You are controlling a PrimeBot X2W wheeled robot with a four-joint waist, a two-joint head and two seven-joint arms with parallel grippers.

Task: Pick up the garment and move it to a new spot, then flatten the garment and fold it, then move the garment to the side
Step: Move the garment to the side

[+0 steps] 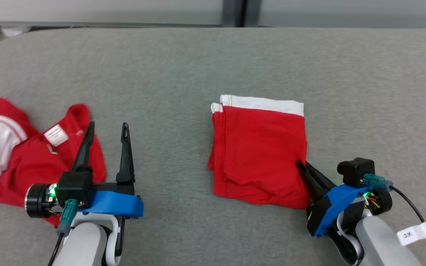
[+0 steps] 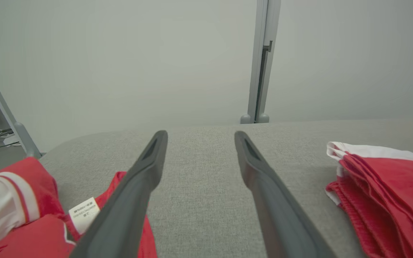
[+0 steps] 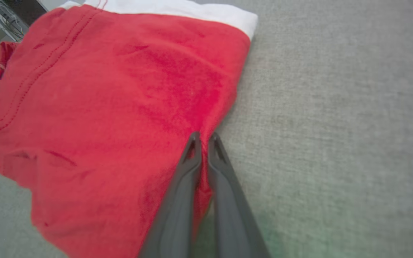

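Observation:
A red garment (image 1: 261,151) with a white waistband lies folded into a rectangle in the middle of the grey surface; its folded layers also appear at the right of the left wrist view (image 2: 389,190). My right gripper (image 1: 302,165) is shut on the garment's right edge, and the right wrist view has red cloth (image 3: 120,107) pinched between the two dark fingers (image 3: 188,168). My left gripper (image 1: 106,130) hovers open at the lower left, nothing between its fingers (image 2: 145,172).
A second red and white garment (image 1: 17,151) with a white label lies crumpled at the left edge, partly under my left gripper. The grey cushioned surface (image 1: 213,62) ends at a rounded far edge, with a wall and a post (image 2: 260,61) behind.

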